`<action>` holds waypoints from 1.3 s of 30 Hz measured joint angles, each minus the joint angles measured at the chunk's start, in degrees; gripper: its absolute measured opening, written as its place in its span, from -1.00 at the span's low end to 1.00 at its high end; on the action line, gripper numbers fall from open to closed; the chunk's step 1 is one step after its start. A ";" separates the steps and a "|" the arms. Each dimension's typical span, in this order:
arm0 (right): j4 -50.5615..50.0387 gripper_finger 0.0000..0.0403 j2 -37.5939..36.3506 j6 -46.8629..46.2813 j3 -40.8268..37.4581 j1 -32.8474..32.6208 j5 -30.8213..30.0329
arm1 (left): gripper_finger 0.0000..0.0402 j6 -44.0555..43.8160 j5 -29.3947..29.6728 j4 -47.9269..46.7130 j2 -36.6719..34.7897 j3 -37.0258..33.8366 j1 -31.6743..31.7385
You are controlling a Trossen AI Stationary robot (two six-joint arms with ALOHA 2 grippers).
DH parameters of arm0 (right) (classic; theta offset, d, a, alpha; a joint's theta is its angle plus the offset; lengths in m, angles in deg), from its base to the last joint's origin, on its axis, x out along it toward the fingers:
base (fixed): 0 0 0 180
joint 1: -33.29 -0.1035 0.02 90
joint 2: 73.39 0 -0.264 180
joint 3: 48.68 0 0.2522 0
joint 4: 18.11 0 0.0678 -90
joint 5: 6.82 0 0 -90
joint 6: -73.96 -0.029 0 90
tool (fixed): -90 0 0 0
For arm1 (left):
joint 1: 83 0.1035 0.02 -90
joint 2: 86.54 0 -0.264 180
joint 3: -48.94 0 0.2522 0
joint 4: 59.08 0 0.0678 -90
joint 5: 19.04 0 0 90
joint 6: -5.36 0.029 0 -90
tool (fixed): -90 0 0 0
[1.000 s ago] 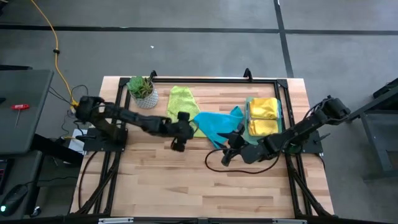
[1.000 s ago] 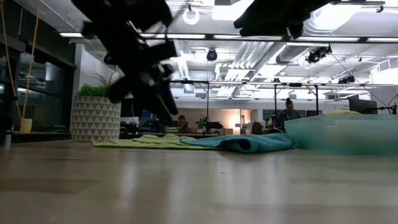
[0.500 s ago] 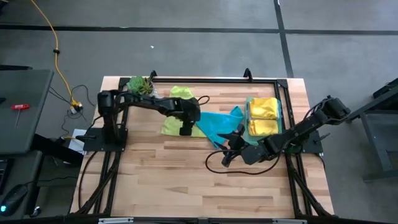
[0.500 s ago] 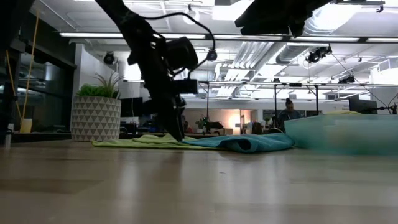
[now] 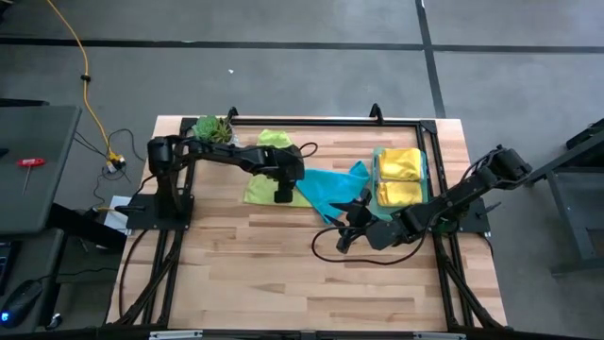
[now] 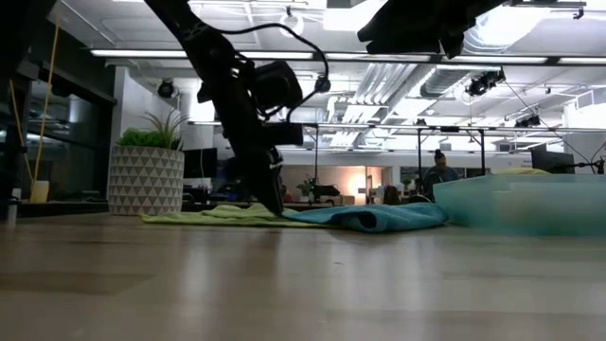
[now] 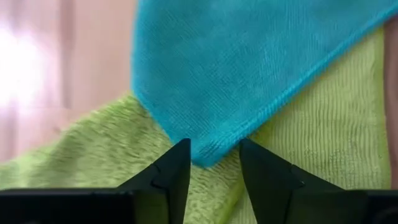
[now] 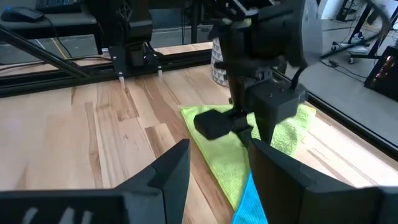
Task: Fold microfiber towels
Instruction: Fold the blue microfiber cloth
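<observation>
Since a second ago, the left gripper [image 5: 282, 196] has swung from the bare desk [image 5: 245, 274] up onto the towels, where it now points down at the corner of the teal towel [image 5: 330, 191] that overlaps the lime green towel [image 5: 260, 186]. Its jaws stand partly open, one on each side of that teal corner, seemingly not yet pinching it. The right gripper [image 5: 343, 239] hovers near the teal towel's near edge, jaws partly open and empty. Folded yellow towels [image 5: 399, 177] lie in the green tray [image 5: 427, 159].
</observation>
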 joint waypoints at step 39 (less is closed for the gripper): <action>-0.28 -0.22 0.00 -0.20 0.00 0.02 0.03 | -0.41 -4.08 0.91 -1.91 0.34 0.01 1.40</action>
